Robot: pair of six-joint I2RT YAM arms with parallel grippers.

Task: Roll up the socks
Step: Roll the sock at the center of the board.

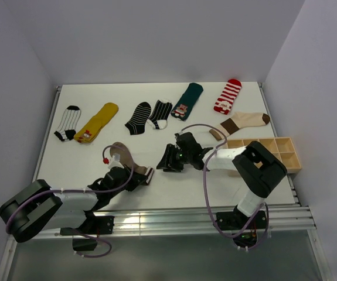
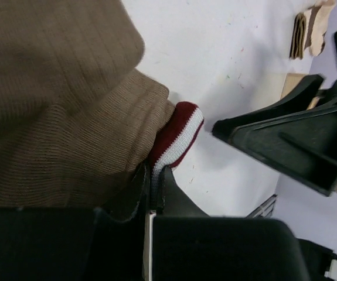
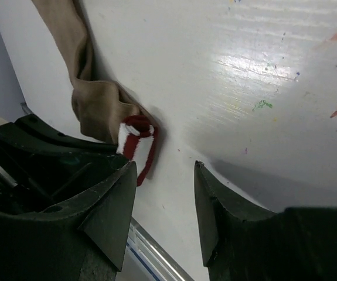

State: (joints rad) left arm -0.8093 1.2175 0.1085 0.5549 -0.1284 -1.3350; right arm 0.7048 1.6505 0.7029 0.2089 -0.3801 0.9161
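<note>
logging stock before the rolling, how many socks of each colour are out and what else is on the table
black and white socks: 3
yellow sock: 1
green sock: 1
red and white sock: 1
cream sock: 1
brown sock: 1
wooden tray: 1
total: 9
</note>
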